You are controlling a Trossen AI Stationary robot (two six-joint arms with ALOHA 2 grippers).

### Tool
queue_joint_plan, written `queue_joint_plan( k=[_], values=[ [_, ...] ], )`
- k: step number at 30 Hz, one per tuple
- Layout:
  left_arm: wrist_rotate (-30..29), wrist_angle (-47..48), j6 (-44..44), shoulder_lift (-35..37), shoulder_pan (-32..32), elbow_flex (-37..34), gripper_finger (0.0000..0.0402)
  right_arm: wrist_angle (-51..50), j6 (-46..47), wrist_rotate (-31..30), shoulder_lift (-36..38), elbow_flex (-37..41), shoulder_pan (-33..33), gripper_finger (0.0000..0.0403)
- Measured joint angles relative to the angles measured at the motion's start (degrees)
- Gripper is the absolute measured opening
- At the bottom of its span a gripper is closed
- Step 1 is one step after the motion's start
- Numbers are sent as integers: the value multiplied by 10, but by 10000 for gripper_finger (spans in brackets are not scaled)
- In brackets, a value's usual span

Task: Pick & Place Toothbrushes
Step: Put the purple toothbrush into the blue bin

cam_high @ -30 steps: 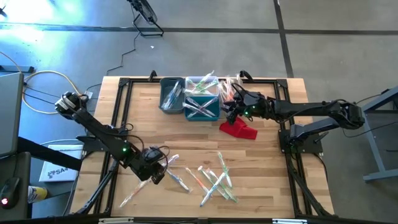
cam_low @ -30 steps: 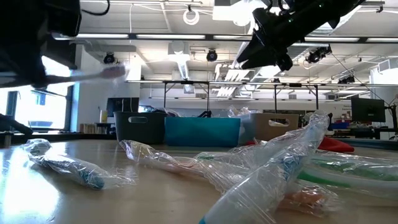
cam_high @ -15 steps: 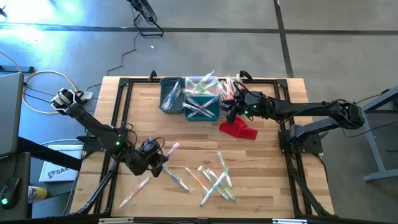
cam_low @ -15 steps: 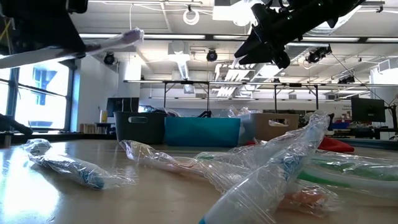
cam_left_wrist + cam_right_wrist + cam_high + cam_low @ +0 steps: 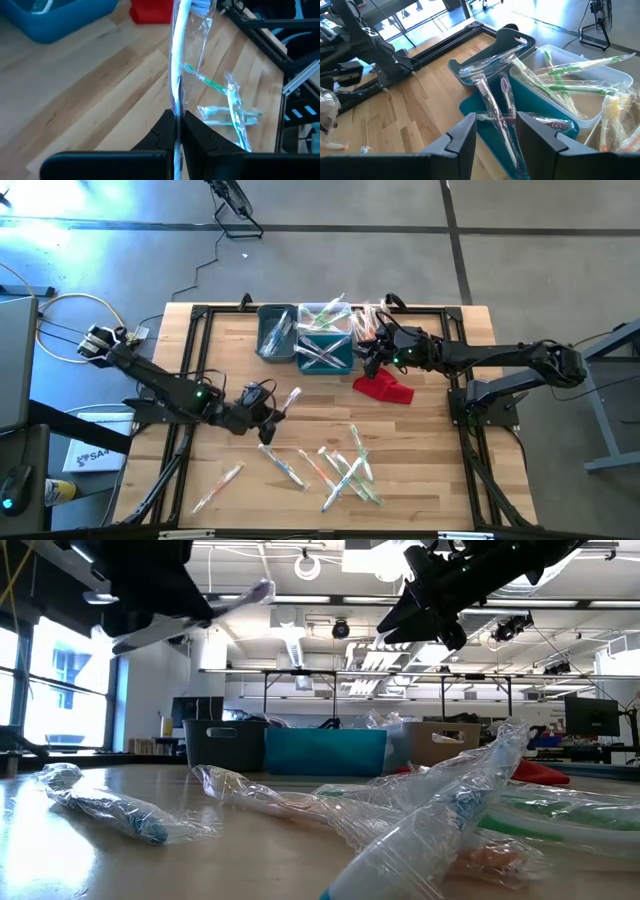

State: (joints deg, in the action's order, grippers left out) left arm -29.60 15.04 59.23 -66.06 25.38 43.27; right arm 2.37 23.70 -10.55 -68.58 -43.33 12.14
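The worktop [image 5: 420, 480] carries four bins at its far edge and loose toothbrushes [image 5: 345, 470] near its front edge, with bare wood between. The left arm reaches low across the middle; its left hand [image 5: 268, 408] is clamped on a wrapped white toothbrush [image 5: 179, 60], held clear above the wood. The right hand [image 5: 372, 352], fingers apart, hovers beside the teal bin [image 5: 325, 355], above the red cloth [image 5: 383, 388].

The pale wooden plank worktop [image 5: 220, 350] carries a grey rectangular bin [image 5: 276, 334], a teal bin [image 5: 324, 352] and a white bin [image 5: 366, 326] beneath the right hand [image 5: 368, 356], a crumpled red cloth [image 5: 383, 388] beside it, and loose clear-wrapped toothbrushes [image 5: 345, 470] scattered near the left hand [image 5: 268, 412].
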Motion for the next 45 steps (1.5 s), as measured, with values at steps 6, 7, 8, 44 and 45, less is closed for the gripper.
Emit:
queue_joint_plan(
  k=[6,7,8,44,45],
  values=[
    [37,-25,-45,0,-56,0,8,0,0,0,0,0,0,132],
    [41,-25,-51,0,-66,0,8,0,0,0,0,0,0,132],
    [48,-27,-56,0,-75,0,8,0,0,0,0,0,0,132],
    [278,-241,-286,-1,-385,0,9,165,-146,99,0,0,85,132],
    [284,-250,-292,-2,-394,0,9,171,-139,121,0,0,92,132]
  ],
)
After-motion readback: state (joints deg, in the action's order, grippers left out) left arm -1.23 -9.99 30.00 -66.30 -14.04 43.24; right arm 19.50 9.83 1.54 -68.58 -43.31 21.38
